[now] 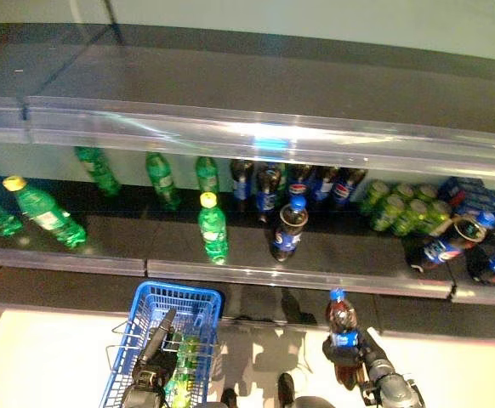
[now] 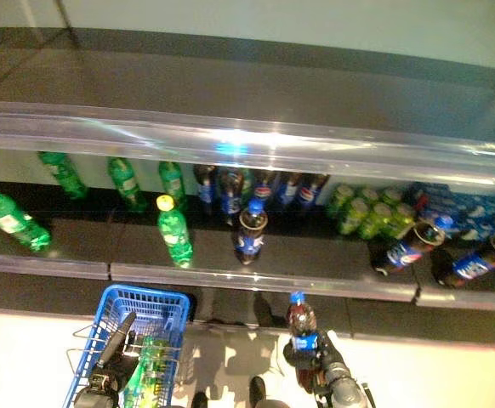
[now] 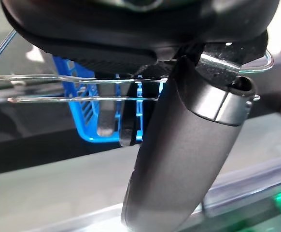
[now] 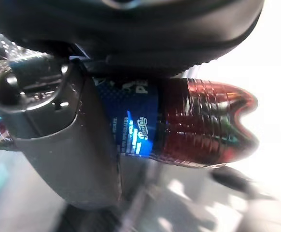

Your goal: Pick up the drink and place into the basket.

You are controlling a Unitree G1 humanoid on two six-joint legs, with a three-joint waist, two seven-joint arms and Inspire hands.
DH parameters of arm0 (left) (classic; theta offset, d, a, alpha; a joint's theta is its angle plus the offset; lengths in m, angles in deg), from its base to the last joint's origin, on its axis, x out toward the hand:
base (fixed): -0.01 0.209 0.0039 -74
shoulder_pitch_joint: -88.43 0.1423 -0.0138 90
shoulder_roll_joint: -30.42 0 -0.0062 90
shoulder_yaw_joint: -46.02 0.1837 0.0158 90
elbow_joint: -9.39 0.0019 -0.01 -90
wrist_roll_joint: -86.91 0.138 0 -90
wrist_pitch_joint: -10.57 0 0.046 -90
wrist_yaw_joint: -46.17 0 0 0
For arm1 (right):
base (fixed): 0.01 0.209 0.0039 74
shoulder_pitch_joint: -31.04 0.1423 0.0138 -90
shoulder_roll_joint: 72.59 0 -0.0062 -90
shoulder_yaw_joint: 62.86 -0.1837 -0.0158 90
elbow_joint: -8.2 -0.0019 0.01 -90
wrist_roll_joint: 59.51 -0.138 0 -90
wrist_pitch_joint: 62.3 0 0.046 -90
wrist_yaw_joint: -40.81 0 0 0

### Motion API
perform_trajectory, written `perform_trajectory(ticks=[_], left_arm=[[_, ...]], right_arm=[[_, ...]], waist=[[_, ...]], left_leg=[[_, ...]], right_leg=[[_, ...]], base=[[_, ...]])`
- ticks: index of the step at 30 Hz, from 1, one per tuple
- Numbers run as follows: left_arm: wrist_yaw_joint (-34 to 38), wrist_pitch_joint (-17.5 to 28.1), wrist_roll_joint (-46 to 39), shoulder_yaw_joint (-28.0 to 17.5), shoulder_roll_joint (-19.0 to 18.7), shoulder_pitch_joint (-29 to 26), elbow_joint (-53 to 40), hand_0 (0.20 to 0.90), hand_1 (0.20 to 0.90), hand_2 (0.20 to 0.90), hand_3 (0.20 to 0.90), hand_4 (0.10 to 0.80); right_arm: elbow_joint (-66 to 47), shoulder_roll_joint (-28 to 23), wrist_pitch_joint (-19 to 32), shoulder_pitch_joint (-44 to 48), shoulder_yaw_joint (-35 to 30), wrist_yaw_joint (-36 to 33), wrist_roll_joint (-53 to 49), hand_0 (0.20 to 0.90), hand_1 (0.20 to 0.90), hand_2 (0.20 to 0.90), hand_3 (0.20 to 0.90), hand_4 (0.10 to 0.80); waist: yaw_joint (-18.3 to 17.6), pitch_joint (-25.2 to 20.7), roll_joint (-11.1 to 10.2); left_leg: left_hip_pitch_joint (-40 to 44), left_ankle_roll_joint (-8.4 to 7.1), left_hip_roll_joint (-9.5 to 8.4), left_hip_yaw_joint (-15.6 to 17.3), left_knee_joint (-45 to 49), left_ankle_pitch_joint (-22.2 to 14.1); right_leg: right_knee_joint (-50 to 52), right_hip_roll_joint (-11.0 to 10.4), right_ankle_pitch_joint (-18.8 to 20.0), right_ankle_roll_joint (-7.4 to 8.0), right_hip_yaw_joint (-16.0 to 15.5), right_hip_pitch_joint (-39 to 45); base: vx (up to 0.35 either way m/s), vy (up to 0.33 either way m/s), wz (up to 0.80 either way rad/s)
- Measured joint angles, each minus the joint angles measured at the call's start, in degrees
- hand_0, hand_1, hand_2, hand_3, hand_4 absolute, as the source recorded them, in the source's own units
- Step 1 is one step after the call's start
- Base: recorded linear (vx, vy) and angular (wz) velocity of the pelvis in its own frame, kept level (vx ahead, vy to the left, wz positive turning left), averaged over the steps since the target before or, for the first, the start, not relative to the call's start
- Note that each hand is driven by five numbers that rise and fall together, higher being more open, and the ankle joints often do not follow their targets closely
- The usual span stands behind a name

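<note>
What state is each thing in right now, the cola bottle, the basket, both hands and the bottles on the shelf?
Cola bottle: capped, upright, held off the shelf.
Right hand: shut on the cola bottle.
Blue basket: hanging by its wire handle, green bottle inside.
Left hand: shut on the handle.
Shelf bottles: all upright.

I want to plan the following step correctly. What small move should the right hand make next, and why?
Probably carry the cola bottle sideways toward the blue basket. The right hand already grips it, clear of the shelf, while the left hand holds the basket by its wire handle. The bottle is off to the basket's right, not yet above it.
</note>
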Motion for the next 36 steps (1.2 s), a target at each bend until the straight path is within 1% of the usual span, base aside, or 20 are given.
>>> perform_trajectory(ticks=[1,2,3,4,7,9,10,13,17,20,22,25,28,29,31,33,35,36], left_arm=[[-0.64,-0.17,0.2,0.26,-0.07,0.42,0.01,0.3,0.3,0.3,0.2,0.1],[-0.98,-0.3,0.29,0.56,-0.12,0.69,0.01,0.3,0.3,0.3,0.2,0.1],[-1.47,-0.58,1.56,0.92,-0.21,1.18,0.01,0.3,0.3,0.3,0.2,0.1],[-1.6,-0.84,2.79,1.15,-0.27,1.41,0.01,0.3,0.3,0.3,0.2,0.1],[-1.67,-1.76,6.64,2.87,-0.57,1.42,0.01,0.3,0.3,0.3,0.2,0.1],[-1.71,-3.04,10.69,4.27,-1.04,1.46,-0.02,0.3,0.3,0.3,0.2,0.1],[-1.72,-3.39,11.65,5.04,-1.37,1.44,-0.03,0.3,0.3,0.3,0.2,0.1],[-1.85,-6.15,16.52,8.17,-2.57,1.54,-1.66,0.3,0.3,0.3,0.2,0.1],[-2.37,-8.86,19.89,10.63,-2.8,1.56,-3.93,0.3,0.3,0.3,0.2,0.1],[-3.07,-9.81,22.8,11.63,-2.84,1.22,-5.41,0.3,0.3,0.3,0.2,0.1],[-4.22,-10.78,25.95,12.61,-3.04,1.02,-6.58,0.3,0.3,0.3,0.2,0.1],[-6.71,-12.78,29.94,14.71,-4.96,0.99,-8.36,0.3,0.3,0.3,0.2,0.1],[-8.71,-14.63,32.34,14.85,-5.92,1.12,-9.89,0.3,0.3,0.3,0.2,0.1],[-9.46,-15.57,33.48,15.2,-6.53,1.09,-11.2,0.3,0.3,0.3,0.2,0.1],[-11.08,-16.8,35.4,16.89,-7.62,0.99,-13.95,0.3,0.3,0.3,0.2,0.1],[-13.03,-17.54,38.17,19.16,-8.04,0.74,-16.87,0.3,0.3,0.3,0.2,0.1],[-14.89,-18.42,40.28,21.21,-8.82,0.57,-19.8,0.3,0.3,0.3,0.2,0.1],[-15.47,-18.57,40.64,21.52,-9.04,0.57,-20.39,0.3,0.3,0.3,0.2,0.1]], right_arm=[[1.44,-0.07,-0.44,0.53,1.38,0.29,1.96,0.3,0.3,0.3,0.2,0.1],[1.87,-0.07,-0.65,0.51,1.95,0.59,3.24,0.3,0.3,0.3,0.2,0.1],[2.58,-0.25,-1.03,0.81,3.45,0.88,5.56,0.3,0.3,0.3,0.2,0.1],[2.91,-0.48,-1.98,1.56,4.91,1.36,7.34,0.3,0.3,0.3,0.2,0.1],[3.84,-0.9,-3.49,3.36,7.2,2.21,10.52,0.3,0.3,0.3,0.2,0.1],[4.14,-1.3,-5.07,5.54,8.56,2.77,12.72,0.3,0.3,0.3,0.2,0.1],[4.41,-1.54,-5.41,6.12,9.21,3.0,13.53,0.3,0.3,0.3,0.2,0.1],[5.32,-2.5,-8.14,9.75,12.44,4.82,15.4,0.3,0.3,0.3,0.2,0.1],[5.23,-2.48,-10.04,12.88,16.29,7.05,15.57,0.3,0.3,0.3,0.2,0.1],[5.1,-1.62,-11.99,16.04,19.01,9.97,15.24,0.3,0.3,0.3,0.2,0.1],[5.23,-1.0,-13.4,17.7,19.85,11.72,14.02,0.3,0.3,0.3,0.2,0.1],[5.77,0.92,-15.71,19.66,20.5,14.23,10.33,0.3,0.3,0.3,0.2,0.1],[7.73,2.98,-17.73,21.26,20.67,16.3,7.81,0.3,0.3,0.3,0.2,0.1],[8.43,3.82,-18.98,21.82,21.44,17.21,6.27,0.3,0.3,0.3,0.2,0.1],[10.5,5.21,-20.47,22.41,22.75,18.64,4.4,0.3,0.3,0.3,0.2,0.1],[12.58,6.37,-21.92,22.66,23.96,19.74,1.89,0.3,0.3,0.3,0.2,0.1],[12.65,7.01,-23.47,22.68,25.24,20.54,-0.57,0.3,0.3,0.3,0.2,0.1],[12.66,7.25,-23.7,22.7,25.4,20.67,-1.45,0.3,0.3,0.3,0.2,0.1]], waist=[[0.27,-0.28,0.12],[0.47,-0.51,0.18],[1.39,-0.92,0.38],[2.55,-1.05,0.56],[3.56,-1.33,0.66],[5.08,-1.46,0.83],[5.36,-1.5,0.9],[7.99,-1.61,0.96],[10.75,-1.69,0.84],[12.87,-1.82,0.63],[14.03,-1.79,0.68],[15.77,-1.93,0.42],[17.22,-2.03,0.23],[18.41,-2.06,0.11],[19.1,-2.02,-0.34],[20.71,-2.03,-0.46],[21.59,-2.0,-0.49],[21.74,-2.01,-0.51]], left_leg=[[0.06,0.03,-0.12,-0.64,-0.01,0.06],[0.23,0.09,-0.25,-1.27,-0.01,0.24],[0.14,0.17,-0.41,-2.01,-0.01,0.39],[-0.16,0.14,-0.55,-2.86,-0.02,0.51],[-0.41,0.19,-0.98,-4.66,0.0,1.01],[-0.68,0.01,-1.35,-6.23,0.0,1.48],[-0.6,-0.01,-1.43,-6.61,0.01,1.52],[-0.72,-0.12,-1.97,-9.22,0.0,2.15],[-0.76,-0.24,-2.56,-11.92,-0.02,2.64],[-1.43,-0.56,-2.9,-13.88,-0.03,3.05],[-1.64,-0.39,-3.16,-15.01,-0.02,3.41],[-1.47,-0.35,-3.82,-17.07,-0.01,3.75],[-1.42,-0.38,-4.37,-18.02,-0.01,3.86],[-1.5,-0.39,-4.66,-18.56,-0.01,3.94],[-1.5,-0.07,-5.18,-20.19,0.0,4.26],[-1.55,-0.01,-5.67,-21.2,0.01,4.49],[-1.58,0.01,-6.12,-22.13,0.01,4.71],[-1.55,0.0,-6.2,-22.24,0.01,4.72]], right_leg=[[-0.01,-0.21,-0.21,0.06,-1.05,0.32],[-0.01,-0.36,-0.36,0.09,-1.34,0.57],[-0.02,-0.6,-0.51,0.19,-2.59,0.78],[-0.02,-0.7,-0.59,0.27,-3.05,1.02],[-0.03,-1.05,-0.91,0.49,-4.89,1.67],[-0.03,-1.62,-1.06,0.68,-6.45,2.18],[-0.04,-1.64,-1.15,0.74,-7.11,2.36],[-0.03,-2.15,-1.46,1.02,-9.55,3.38],[-0.03,-2.66,-1.84,1.35,-12.24,4.51],[-0.02,-2.98,-1.96,1.46,-14.31,4.71],[-0.02,-3.2,-2.02,1.54,-15.5,4.96],[-0.02,-3.77,-2.48,2.05,-17.73,6.09],[-0.02,-4.25,-2.68,2.37,-18.59,6.53],[-0.02,-4.48,-2.76,2.51,-19.2,6.72],[-0.01,-4.86,-3.14,3.02,-20.25,7.43],[-0.01,-5.23,-3.4,3.34,-20.63,7.75],[-0.01,-5.6,-3.58,3.61,-21.65,8.12],[-0.01,-5.66,-3.6,3.64,-21.66,8.2]], base=[[0.014,0.007,0.34],[0.023,0.01,0.42],[0.024,0.013,0.38],[0.028,0.017,0.35],[0.023,0.019,0.38],[0.026,0.022,0.37],[0.031,0.022,0.45],[0.016,0.019,0.39],[0.018,0.026,0.39],[0.041,0.04,0.34],[0.061,0.056,0.35],[0.065,0.061,0.35],[0.051,0.057,0.23],[0.053,0.071,0.26],[0.043,0.064,0.39],[0.031,0.055,0.3],[0.032,0.043,0.23],[0.026,0.034,0.15]])
